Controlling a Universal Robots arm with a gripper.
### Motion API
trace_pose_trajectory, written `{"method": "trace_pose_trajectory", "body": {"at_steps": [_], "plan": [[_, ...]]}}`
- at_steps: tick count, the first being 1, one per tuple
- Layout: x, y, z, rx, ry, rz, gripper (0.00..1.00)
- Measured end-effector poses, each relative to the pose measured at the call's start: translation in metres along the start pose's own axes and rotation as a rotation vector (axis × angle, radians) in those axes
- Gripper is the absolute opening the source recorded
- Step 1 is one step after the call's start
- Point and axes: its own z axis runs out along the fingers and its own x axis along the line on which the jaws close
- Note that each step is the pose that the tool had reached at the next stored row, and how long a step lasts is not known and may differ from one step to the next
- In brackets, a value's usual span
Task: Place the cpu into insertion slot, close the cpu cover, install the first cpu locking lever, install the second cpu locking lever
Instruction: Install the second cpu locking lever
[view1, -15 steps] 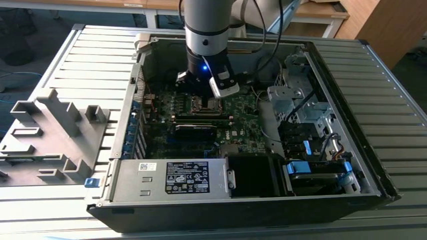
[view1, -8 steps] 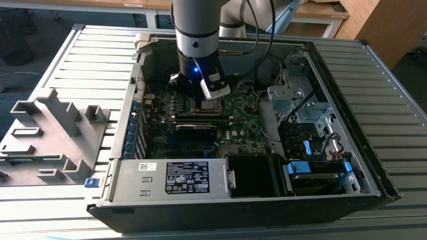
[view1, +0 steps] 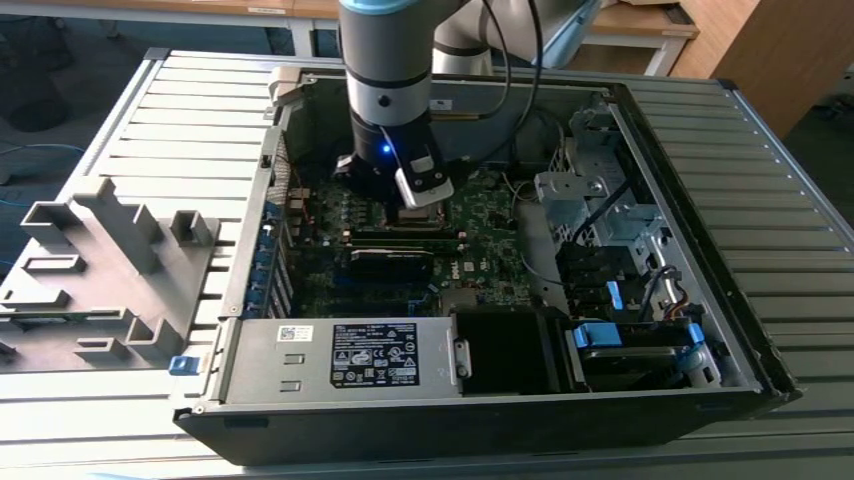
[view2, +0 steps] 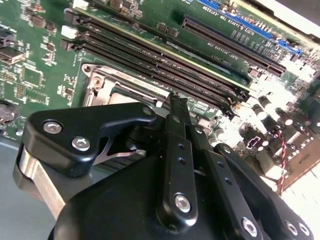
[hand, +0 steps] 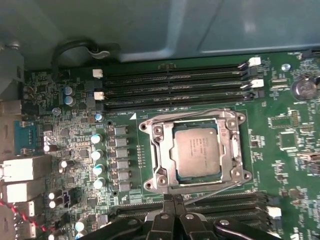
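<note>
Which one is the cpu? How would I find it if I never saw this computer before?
Look inside the open computer case at the green motherboard. Beside the long black memory slots sits a square silvery metal frame, the cpu cover. The cpu is the flat, dull grey square in its middle, the only smooth metal plate among tiny parts.

Exterior view looks down at an angle from above and in front of the open computer case (view1: 467, 400), taking in the whole case, the arm (view1: 390, 90) and the slatted table (view1: 174, 110), from fairly far off. First wrist view looks almost straight down, close to the motherboard (hand: 280, 165), w/ the cpu (hand: 196, 148) near centre and the gripper (hand: 172, 200) tips at one edge. Second wrist view sits behind the gripper (view2: 176, 102), very close, looking along it at a slant. Both wrist views share the socket area, long memory slots (hand: 175, 82) and gripper; exterior view shares the same board.
</note>
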Motion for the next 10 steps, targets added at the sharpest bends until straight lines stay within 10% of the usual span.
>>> {"method": "trace_pose_trajectory", "body": {"at_steps": [10], "plan": [[0.0019, -0.0005, 0.0046, -0.0007, -0.0001, 0.0, 0.11]]}}
